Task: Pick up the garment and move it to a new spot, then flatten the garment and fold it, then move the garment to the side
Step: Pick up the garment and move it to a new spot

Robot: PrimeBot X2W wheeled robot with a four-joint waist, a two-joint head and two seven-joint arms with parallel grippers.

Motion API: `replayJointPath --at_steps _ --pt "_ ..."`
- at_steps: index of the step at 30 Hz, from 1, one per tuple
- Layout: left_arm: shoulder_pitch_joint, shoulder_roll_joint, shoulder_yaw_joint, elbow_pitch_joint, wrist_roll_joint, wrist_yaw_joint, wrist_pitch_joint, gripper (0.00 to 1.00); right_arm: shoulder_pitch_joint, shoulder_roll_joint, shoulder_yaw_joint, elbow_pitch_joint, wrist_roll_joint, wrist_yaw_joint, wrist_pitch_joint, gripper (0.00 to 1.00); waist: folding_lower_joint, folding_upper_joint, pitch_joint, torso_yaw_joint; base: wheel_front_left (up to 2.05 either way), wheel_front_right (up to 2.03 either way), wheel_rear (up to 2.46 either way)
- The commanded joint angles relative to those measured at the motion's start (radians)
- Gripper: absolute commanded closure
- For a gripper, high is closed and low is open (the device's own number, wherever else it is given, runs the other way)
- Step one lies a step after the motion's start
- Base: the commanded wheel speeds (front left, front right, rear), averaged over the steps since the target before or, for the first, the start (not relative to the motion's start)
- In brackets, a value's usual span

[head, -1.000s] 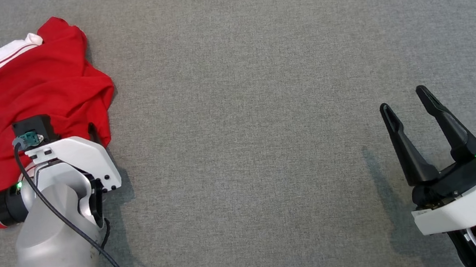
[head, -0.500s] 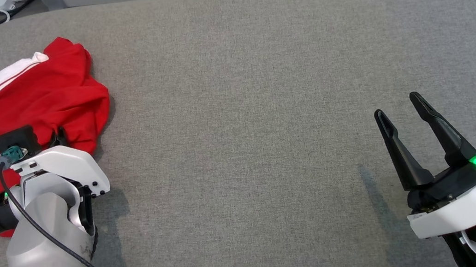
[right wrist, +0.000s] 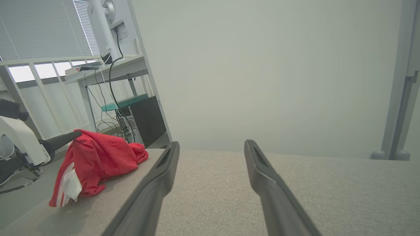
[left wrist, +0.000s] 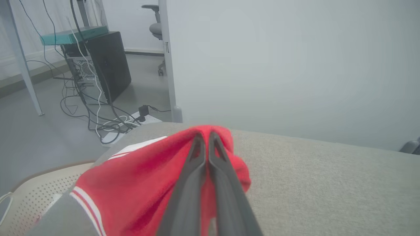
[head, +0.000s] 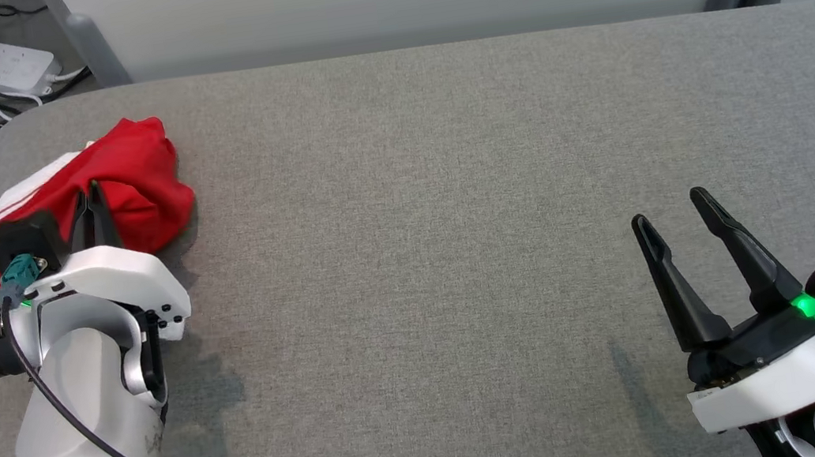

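At upper left of the head view, the left gripper (head: 89,195) had closed from spread to pinching the garment (head: 141,178), bunching it upward at the table (head: 414,219) corner: pickup begun. At lower right, the right gripper (head: 669,209) stayed spread, empty.

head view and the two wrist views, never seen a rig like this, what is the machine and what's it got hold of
This is a wheeled robot with two arms, each ending in a two-fingered gripper. The wide top-down picture comes from a camera on its head, looking at a grey padded surface. The other two come from cameras on its wrists, each looking along that arm's own dark fingers. On the surface, near its far left corner, lies a crumpled red garment with white striped trim. The left gripper is shut on a fold of it, holding that part up while the rest lies on the surface. The right gripper is open and holds nothing, off to the right.
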Motion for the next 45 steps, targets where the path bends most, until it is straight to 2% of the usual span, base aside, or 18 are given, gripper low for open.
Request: replayJointPath --at_steps 1,7,14,32,41,45 --pt "0.005 0.039 0.024 -0.061 0.015 0.007 -0.012 1.00 0.000 -0.002 0.020 -0.021 0.011 0.004 -0.010 0.00 0.0000 0.0000 -0.018 -0.008 0.00 0.00 0.00" --pt "0.045 0.020 0.008 -0.199 0.045 -0.002 -0.012 1.00 0.014 0.005 0.020 -0.017 0.013 0.004 -0.010 0.00 0.0000 0.0000 -0.051 -0.023 0.00 0.00 0.00" --pt "0.046 -0.008 -0.036 -0.283 0.063 -0.022 -0.012 1.00 0.024 0.018 0.024 -0.016 0.015 0.004 -0.011 0.00 0.0000 0.0000 -0.080 -0.059 0.00 0.00 0.00" --pt "-0.027 -0.061 -0.175 -0.349 0.075 -0.050 0.013 1.00 0.024 0.045 0.023 -0.019 0.019 0.004 -0.011 0.00 0.0000 0.0000 -0.092 -0.226 0.00 0.00 0.00" --pt "-0.067 -0.074 -0.263 -0.354 0.041 -0.046 0.016 1.00 0.019 0.049 0.031 -0.018 0.021 0.004 -0.011 0.00 0.0000 0.0000 -0.084 -0.293 0.00 0.00 0.00" --pt "-0.085 -0.075 -0.339 -0.368 -0.008 -0.033 0.015 1.00 0.013 0.053 0.037 -0.016 0.023 0.004 -0.011 0.00 0.0000 0.0000 -0.080 -0.324 0.00 0.00 0.00"
